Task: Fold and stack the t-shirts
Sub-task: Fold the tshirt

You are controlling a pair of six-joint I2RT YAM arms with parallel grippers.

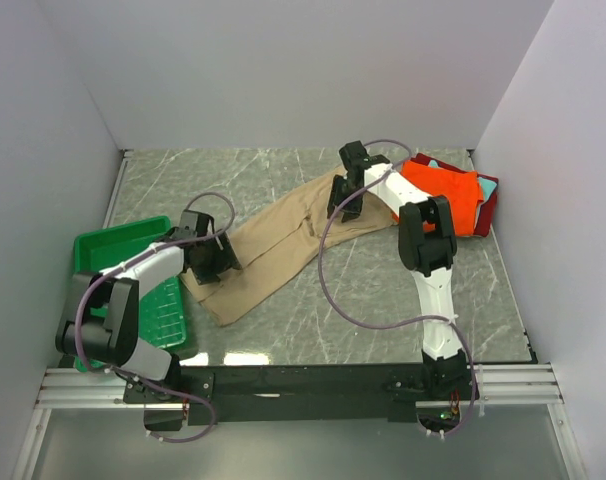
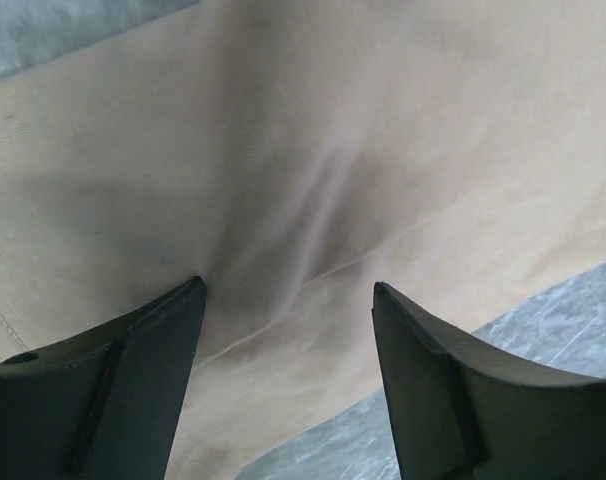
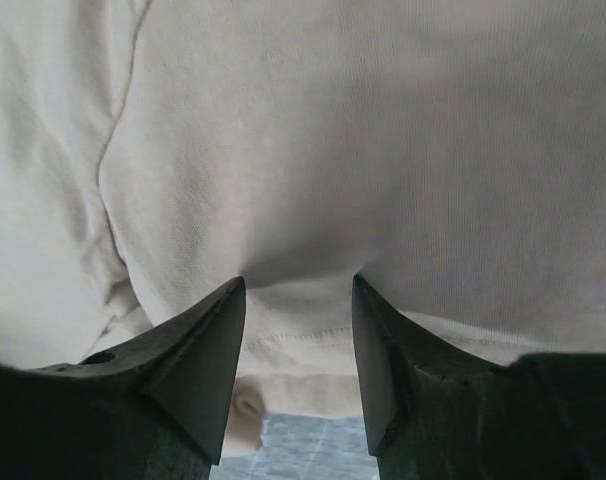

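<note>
A large tan t-shirt [image 1: 283, 245] lies crumpled in a long diagonal strip across the marble table. My left gripper [image 1: 215, 262] stands open at its lower left end, fingertips pressing on the tan cloth [image 2: 313, 180] near its edge. My right gripper [image 1: 341, 205] stands open at the upper right end, tips down on the cloth [image 3: 383, 150] with the stitched hem [image 3: 298, 340] between them. An orange folded t-shirt [image 1: 448, 195] lies at the back right on a dark red one [image 1: 489, 200], with a bit of teal [image 1: 433, 163] showing behind.
A green plastic tray [image 1: 113, 250] sits at the left edge, partly under the left arm. White walls close in the table on three sides. Bare marble [image 1: 383, 290] shows in front of the shirt.
</note>
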